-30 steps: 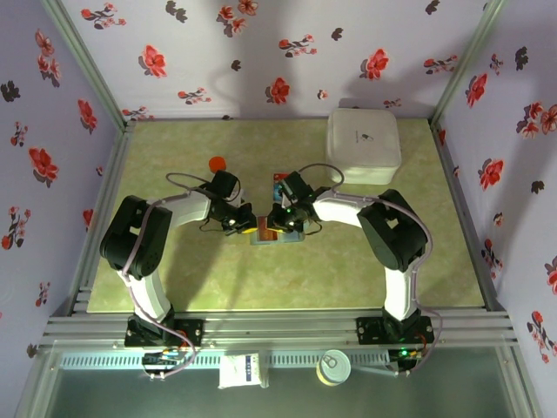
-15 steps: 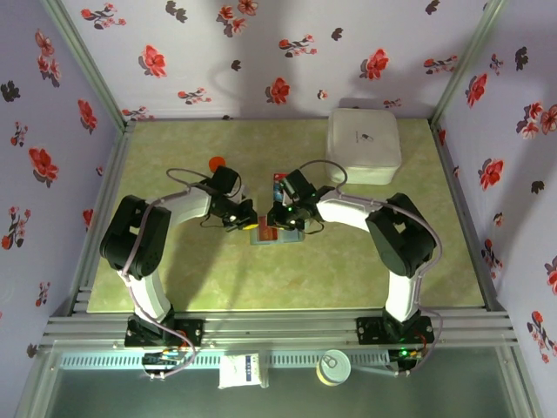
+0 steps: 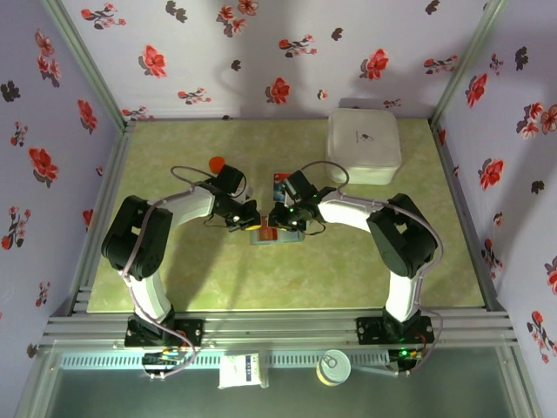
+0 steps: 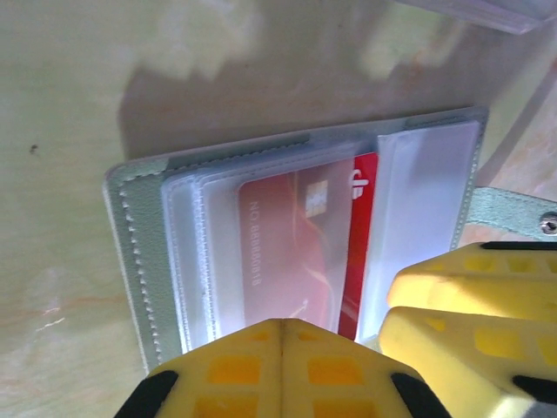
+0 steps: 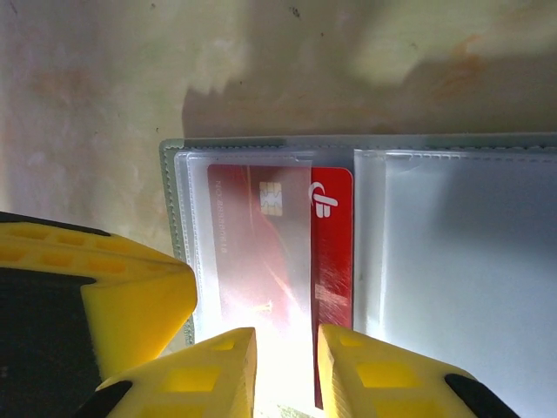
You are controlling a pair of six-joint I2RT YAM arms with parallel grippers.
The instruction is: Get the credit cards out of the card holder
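Surface [image 3: 174,261]: pale green mat, walled with flowered panels.
Orange round object [image 3: 217,163]: lay on the far left part of the surface, apart from the arms.
Left fingers [image 4: 226,370]: pressed together with no gap, tips at the near edge of the holder's clear sleeves; whether they pinched a sleeve could not be told.
Card holder [image 4: 130,244]: lay open and flat at mid-surface between both wrists, grey-green stitched cover underneath, clear sleeves uppermost.
Red card [image 5: 278,252]: sat in a clear sleeve of the holder's left panel, one long edge sticking out of the sleeve towards the centre fold.
Blue card [image 3: 278,180]: lay on the surface just beyond the holder.
Right fingers [image 5: 374,379]: parted by a narrow gap, standing over the red card's near end, just beside the left fingers.
White box [image 3: 363,145]: square, at the far right of the surface.
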